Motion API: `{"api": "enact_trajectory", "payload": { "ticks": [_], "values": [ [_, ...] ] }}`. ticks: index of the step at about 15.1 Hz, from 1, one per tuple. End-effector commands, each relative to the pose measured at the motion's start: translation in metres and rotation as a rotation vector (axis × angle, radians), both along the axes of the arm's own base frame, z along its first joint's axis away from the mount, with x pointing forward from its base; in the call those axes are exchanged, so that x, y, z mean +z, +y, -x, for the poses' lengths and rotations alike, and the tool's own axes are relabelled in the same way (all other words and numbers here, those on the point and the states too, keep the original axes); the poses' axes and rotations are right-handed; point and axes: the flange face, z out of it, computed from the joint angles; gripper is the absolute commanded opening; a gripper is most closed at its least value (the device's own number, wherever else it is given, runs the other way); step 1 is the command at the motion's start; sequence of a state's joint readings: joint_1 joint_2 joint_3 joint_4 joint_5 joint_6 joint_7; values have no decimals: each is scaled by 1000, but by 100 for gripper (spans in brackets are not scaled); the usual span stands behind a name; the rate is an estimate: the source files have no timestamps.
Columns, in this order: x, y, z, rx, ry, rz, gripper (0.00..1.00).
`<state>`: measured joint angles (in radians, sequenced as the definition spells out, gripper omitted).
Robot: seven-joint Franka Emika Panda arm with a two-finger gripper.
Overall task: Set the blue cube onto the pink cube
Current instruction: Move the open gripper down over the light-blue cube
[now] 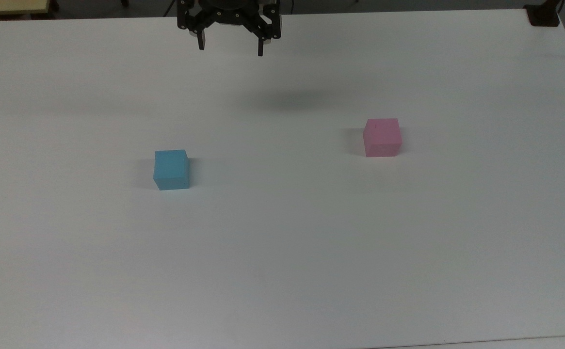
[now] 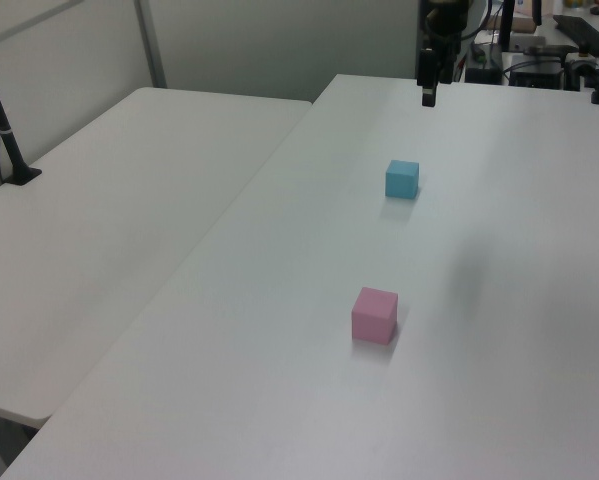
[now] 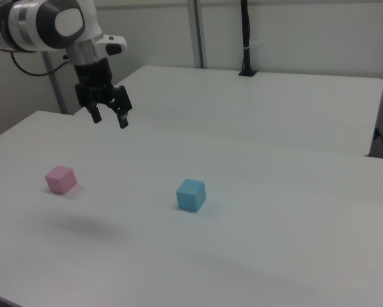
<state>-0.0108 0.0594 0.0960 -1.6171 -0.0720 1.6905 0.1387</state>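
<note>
The blue cube rests on the white table, left of centre in the top view. The pink cube sits apart from it, to the right in the top view, with a tiny dark mark on its top face. My gripper hangs high above the table near the far edge in the top view, open, with nothing between its fingers. It is well clear of both cubes.
A second white table stands beside this one, with a black post clamped to it. A dark object sits at the far right corner in the top view. Equipment crowds the far end in the left view.
</note>
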Motion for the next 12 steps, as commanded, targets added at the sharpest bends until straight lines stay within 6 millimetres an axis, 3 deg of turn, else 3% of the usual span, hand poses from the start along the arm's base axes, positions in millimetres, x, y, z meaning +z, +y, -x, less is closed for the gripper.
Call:
{"api": "enact_trajectory", "payload": {
  "ticks": [1,10,12],
  "values": [
    [0,-5,10,-1,25,-11,100],
    [-2,-6,7,5,19,-13,100],
    [-8,-14,3,75,27,-16,100]
  ]
}}
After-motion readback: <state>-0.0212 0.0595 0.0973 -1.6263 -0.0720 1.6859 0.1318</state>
